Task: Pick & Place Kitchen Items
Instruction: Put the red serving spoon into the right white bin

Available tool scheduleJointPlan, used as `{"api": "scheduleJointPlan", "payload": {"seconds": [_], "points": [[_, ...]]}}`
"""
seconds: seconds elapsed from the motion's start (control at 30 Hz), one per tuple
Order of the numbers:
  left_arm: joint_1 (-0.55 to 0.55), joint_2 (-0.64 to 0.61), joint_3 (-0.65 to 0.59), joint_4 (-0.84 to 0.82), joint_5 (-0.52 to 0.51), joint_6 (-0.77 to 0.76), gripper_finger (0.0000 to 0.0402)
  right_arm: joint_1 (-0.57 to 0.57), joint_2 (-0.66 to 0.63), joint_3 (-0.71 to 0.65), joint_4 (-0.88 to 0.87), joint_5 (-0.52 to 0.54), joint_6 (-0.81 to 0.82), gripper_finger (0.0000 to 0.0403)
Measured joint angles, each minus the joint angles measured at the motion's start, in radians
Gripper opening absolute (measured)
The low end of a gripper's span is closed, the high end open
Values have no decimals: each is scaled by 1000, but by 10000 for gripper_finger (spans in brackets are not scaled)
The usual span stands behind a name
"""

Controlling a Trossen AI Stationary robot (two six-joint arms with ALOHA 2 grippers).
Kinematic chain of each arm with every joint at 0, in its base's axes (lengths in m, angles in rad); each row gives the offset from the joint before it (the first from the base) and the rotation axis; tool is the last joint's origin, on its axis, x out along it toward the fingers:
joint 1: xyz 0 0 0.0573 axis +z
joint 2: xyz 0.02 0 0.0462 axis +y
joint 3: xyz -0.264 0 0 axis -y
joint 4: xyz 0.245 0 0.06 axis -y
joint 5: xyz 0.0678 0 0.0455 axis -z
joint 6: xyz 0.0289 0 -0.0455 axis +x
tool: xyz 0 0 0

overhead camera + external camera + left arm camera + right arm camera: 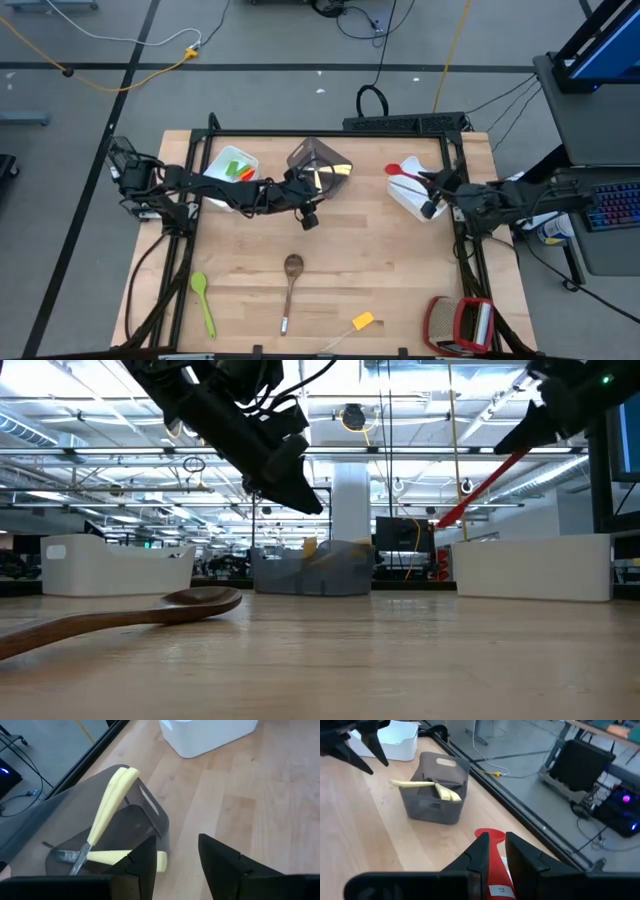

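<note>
My right gripper is shut on a red spatula over the right white bin, at the table's far right. My left gripper hangs open and empty just in front of the grey bin, which holds two pale-handled knives. On the table's near half lie a brown wooden spoon, a green spoon and a small yellow piece. The left white bin holds green and orange utensils. My right gripper pinches the red spatula's handle between its two fingers. The fingers come from the table's right side, slanting a little down, and lie along the handle. The spatula sticks out ahead of them, tilted, its broad head lowest, above the white bin.
A bulky red-and-silver object stands at the near right corner. Dark rails frame the table's far and side edges. Bare wood lies between the bins and the utensils near the front edge.
</note>
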State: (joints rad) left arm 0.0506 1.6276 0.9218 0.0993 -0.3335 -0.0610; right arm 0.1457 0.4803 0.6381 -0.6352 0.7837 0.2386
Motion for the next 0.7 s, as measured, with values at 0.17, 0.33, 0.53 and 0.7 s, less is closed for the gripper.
{"api": "scheduleJointPlan", "payload": {"seconds": [0.17, 0.33, 0.53, 0.7], "points": [[19, 0, 0, -6, 0, 3, 150, 0, 4, 76, -131, -3, 78, 49], [34, 0, 0, -20, 0, 4, 150, 0, 3, 102, -240, -31, 205, 49], [41, 0, 0, -43, 0, 5, 150, 0, 27, 102, -255, -44, 249, 49], [40, 0, 0, -56, 0, 5, 150, -1, 58, 102, -347, -86, 386, 49]]}}
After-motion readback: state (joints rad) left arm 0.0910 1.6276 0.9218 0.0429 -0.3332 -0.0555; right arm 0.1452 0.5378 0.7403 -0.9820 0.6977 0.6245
